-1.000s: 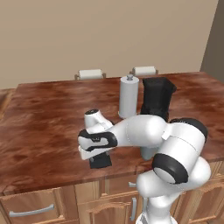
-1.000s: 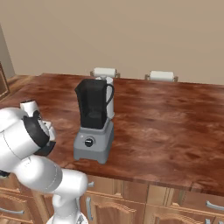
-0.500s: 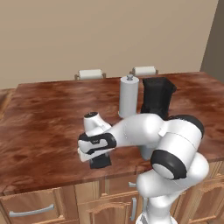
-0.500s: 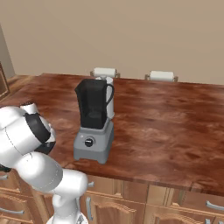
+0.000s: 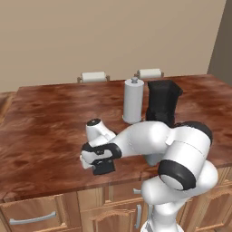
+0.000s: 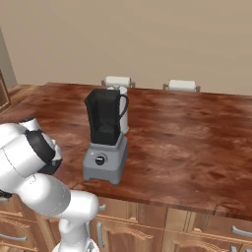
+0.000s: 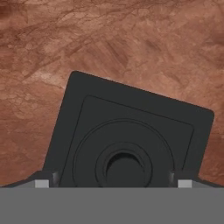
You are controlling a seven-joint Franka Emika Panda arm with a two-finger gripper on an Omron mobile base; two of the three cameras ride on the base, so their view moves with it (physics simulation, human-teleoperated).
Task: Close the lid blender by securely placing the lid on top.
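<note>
The lid (image 7: 131, 135) is a flat black square with a round raised centre, lying on the brown counter close under the hand. My gripper (image 7: 113, 182) is open, with one fingertip showing beside each of the lid's lower corners; the lid lies flat between them. From the left base view the gripper (image 5: 102, 166) hangs low over the counter's front edge, and the lid there is only partly hidden by the hand. The blender (image 6: 105, 140), a grey base with a black knob and an open tall black jar (image 5: 163, 100), stands to the right, apart from the gripper.
A white upright cylinder (image 5: 133, 100) with a small grey knob stands just left of the jar. The counter's front edge (image 5: 54, 188) runs right below the hand. Two white chair backs (image 5: 93, 76) show behind the counter's far side.
The hand has sunk a little closer to the counter and the elbow has shifted. The blender and the white cylinder have stayed put.
</note>
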